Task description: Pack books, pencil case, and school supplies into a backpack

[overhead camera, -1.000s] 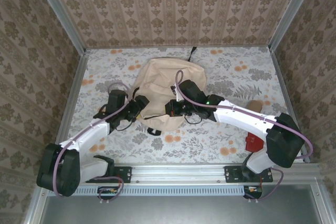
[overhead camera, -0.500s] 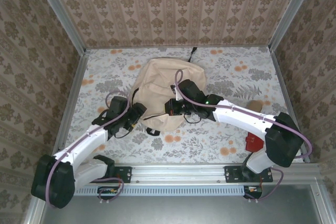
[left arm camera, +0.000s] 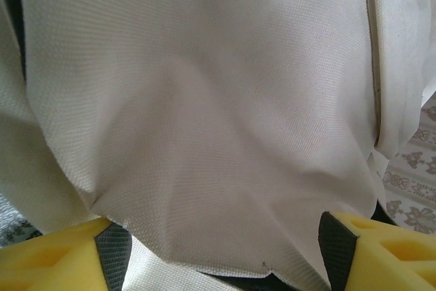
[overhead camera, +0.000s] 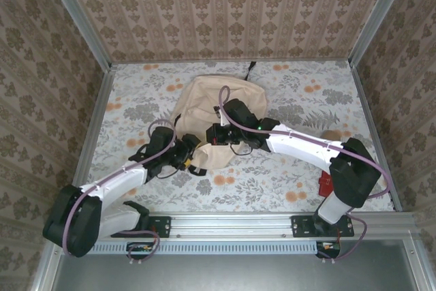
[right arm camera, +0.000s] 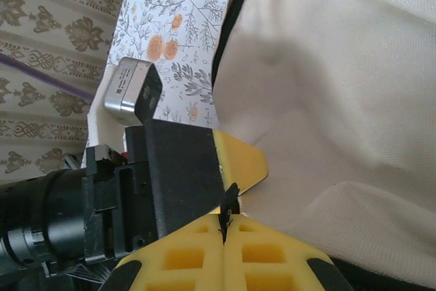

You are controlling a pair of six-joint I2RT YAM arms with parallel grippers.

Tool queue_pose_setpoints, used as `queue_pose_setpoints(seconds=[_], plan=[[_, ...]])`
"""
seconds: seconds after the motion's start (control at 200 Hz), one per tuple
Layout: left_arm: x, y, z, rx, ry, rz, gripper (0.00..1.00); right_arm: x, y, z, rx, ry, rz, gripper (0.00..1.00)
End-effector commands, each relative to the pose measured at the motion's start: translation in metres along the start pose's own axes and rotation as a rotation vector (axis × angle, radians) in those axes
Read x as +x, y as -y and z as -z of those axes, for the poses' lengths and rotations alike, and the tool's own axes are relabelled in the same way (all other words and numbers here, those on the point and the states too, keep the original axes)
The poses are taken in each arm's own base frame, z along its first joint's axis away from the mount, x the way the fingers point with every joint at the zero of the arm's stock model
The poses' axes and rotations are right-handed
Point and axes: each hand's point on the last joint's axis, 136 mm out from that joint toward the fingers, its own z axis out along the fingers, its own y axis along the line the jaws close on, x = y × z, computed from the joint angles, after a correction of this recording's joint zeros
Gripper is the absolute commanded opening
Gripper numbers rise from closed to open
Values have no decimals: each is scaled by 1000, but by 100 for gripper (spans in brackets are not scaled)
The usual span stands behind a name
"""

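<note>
Two arms meet over the beige backpack [overhead camera: 218, 93], which lies at twelve o'clock on the tabletop [overhead camera: 300, 175]. Your left end effector [left arm camera: 226, 247] stands open at the bag's near edge, around seven o'clock of it; your right end effector [right arm camera: 225, 236] is closed, pinching a dark tip, perhaps a zipper pull. Hold that right pinch steady, close the left on a firm fold of fabric, then draw gently, keeping the fingers from colliding.
</note>
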Motion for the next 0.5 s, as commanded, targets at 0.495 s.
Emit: queue_pose_setpoints(seconds=[0.495], plan=[[-5, 6, 13, -9, 53, 67, 76, 5, -1, 18, -8, 33, -9, 0]])
